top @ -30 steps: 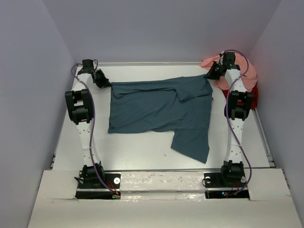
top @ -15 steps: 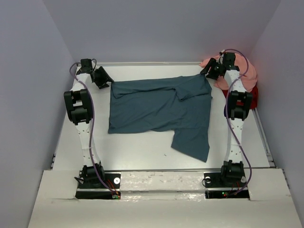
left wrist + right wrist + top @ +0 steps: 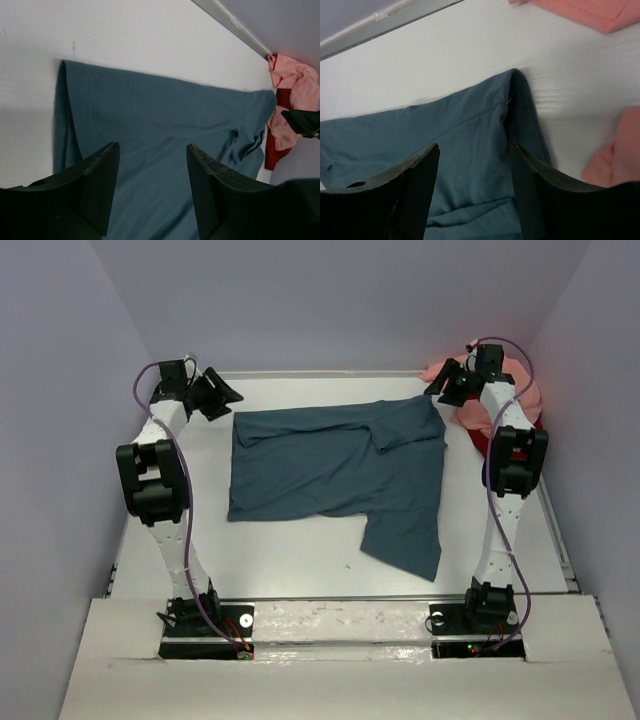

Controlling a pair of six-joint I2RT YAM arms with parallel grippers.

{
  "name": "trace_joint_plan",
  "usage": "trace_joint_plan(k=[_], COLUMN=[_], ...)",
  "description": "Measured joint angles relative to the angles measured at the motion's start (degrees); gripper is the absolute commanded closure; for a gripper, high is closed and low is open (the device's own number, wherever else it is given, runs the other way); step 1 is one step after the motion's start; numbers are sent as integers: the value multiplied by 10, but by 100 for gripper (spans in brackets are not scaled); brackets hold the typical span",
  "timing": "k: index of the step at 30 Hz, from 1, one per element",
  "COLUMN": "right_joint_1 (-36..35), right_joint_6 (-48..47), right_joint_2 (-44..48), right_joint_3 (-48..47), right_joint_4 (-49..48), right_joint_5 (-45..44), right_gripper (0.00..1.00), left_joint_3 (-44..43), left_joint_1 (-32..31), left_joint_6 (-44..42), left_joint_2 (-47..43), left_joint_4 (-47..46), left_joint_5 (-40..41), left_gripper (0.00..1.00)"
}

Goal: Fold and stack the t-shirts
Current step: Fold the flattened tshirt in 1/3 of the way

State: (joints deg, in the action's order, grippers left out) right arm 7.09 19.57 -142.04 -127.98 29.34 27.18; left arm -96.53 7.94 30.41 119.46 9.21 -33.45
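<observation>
A dark teal-blue t-shirt (image 3: 330, 465) lies spread on the white table (image 3: 290, 550), partly folded, with a flap hanging toward the near right. My left gripper (image 3: 222, 398) hovers open just off its far left corner, and in the left wrist view the gripper (image 3: 152, 147) has teal cloth (image 3: 165, 110) and bare white table below it. My right gripper (image 3: 442, 388) hangs open above the far right corner, nothing between its fingers (image 3: 474, 146). A salmon pink t-shirt (image 3: 518, 390) lies bunched at the far right, over a red t-shirt (image 3: 272, 150).
A raised rail (image 3: 320, 373) runs along the table's far edge, with grey walls behind and at both sides. The pink and red heap lies close to the right arm (image 3: 512, 455). Bare white table surface shows left of and in front of the teal shirt.
Both grippers went from shut to open, letting go of the teal shirt's far corners. Both arms then rose and drew slightly outward. The shirt lies as before.
</observation>
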Motion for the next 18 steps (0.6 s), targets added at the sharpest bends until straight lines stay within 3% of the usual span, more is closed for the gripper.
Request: trace_joint_plan(k=[8,18], right_joint_1=[0,0], right_joint_6=[-5,-7], right_joint_2=[96,177], right_joint_3=[73,204], right_joint_4=[7,16], right_joint_5=[3,9], right_gripper=[36,38], left_joint_3=[96,70], left_joint_1=[-36,-49], left_joint_6=[2,-20], left_joint_2=[-41,-40], left_joint_4=[3,57], left_joint_5=[-13,-7], left_gripper=[38,38])
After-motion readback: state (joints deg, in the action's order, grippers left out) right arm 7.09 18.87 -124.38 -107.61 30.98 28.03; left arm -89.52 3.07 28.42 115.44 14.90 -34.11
